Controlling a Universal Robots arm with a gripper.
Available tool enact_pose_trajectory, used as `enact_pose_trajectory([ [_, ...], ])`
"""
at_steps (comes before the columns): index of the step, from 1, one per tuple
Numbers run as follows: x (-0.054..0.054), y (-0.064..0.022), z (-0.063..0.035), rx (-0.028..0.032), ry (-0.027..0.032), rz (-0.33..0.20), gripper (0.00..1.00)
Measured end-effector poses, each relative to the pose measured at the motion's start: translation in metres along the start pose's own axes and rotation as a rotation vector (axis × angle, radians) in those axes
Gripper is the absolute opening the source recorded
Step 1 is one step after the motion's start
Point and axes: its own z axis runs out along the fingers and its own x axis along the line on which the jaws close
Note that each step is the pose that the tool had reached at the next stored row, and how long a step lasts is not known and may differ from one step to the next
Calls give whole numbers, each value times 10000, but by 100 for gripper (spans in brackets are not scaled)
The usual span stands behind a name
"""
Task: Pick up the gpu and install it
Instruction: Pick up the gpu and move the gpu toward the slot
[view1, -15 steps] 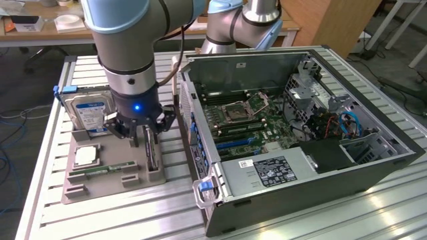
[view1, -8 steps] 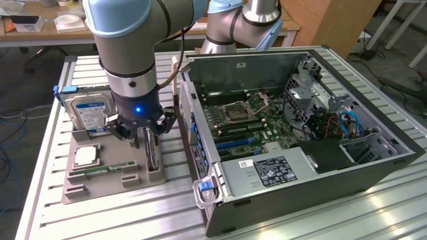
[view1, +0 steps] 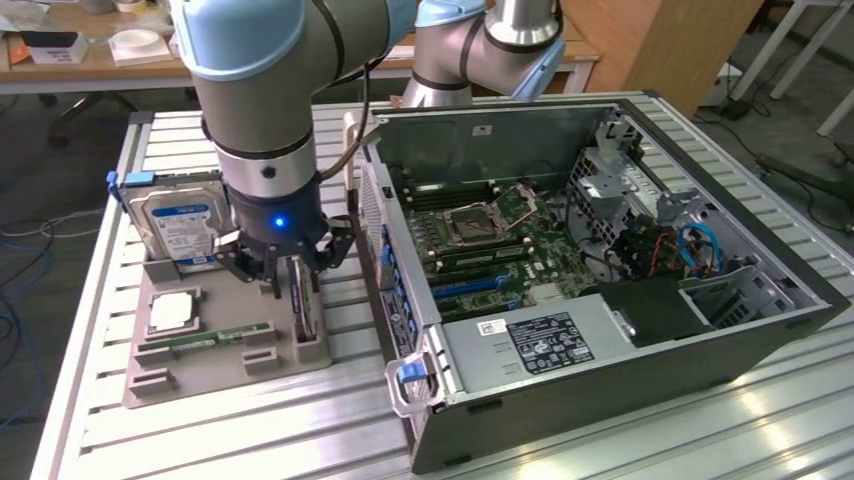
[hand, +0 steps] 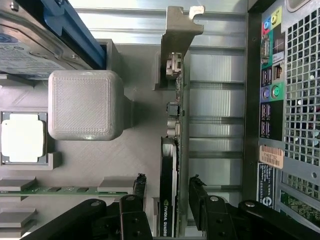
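The gpu stands on edge in a slot of the grey holder tray, a dark card with a silver bracket at its far end. My gripper is open and hangs low over the card's near end. One black finger sits on each side of the card, with a visible gap to the other finger. In the exterior view, the gripper is down at the gpu, on the side of the tray nearest the open computer case.
On the tray are a blue-labelled hard drive, a CPU and a green RAM stick. A grey block rises beside the card. The case's rear port panel stands close along the tray. All rest on a slatted metal table.
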Motion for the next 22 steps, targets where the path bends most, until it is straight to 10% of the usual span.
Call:
enact_pose_trajectory([
  [22, 1, 70, 101, -2, 7, 0, 47],
])
